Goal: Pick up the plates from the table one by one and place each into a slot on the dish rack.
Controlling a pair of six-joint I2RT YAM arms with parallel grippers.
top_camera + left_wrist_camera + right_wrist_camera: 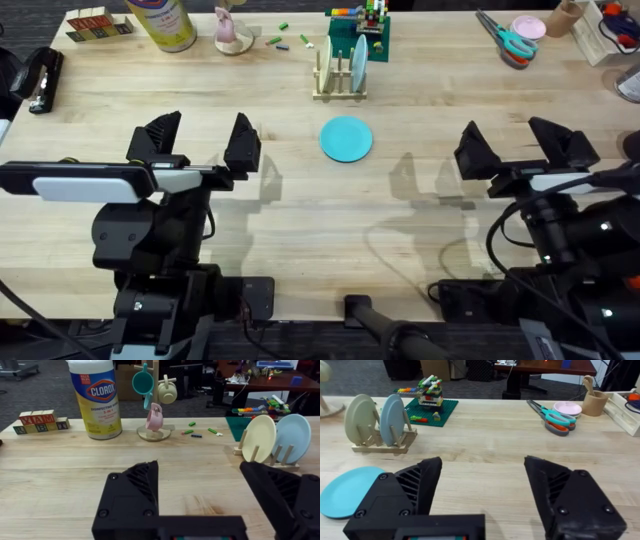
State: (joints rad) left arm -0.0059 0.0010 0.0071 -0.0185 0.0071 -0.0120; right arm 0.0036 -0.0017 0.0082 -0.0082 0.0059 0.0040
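One light blue plate [346, 138] lies flat on the table [300, 200] in the middle, in front of the dish rack [340, 80]; it also shows as a plate [350, 491] at the edge of the right wrist view. The wooden rack [267, 447] holds a cream plate [258, 438] and a blue plate [293, 437] standing upright in its slots. The same rack [382, 442] carries the upright blue plate [392, 419]. My left gripper [200, 142] is open, left of the flat plate. My right gripper [520, 140] is open to its right. Both are empty.
A Clorox canister [96, 397], a mug tree [155, 405] and letter blocks [40, 421] stand at the back left. A green baseplate with bricks [427, 405] sits behind the rack. Scissors [552, 420], a pink dish [567, 408] and a wooden cup [594, 402] are back right.
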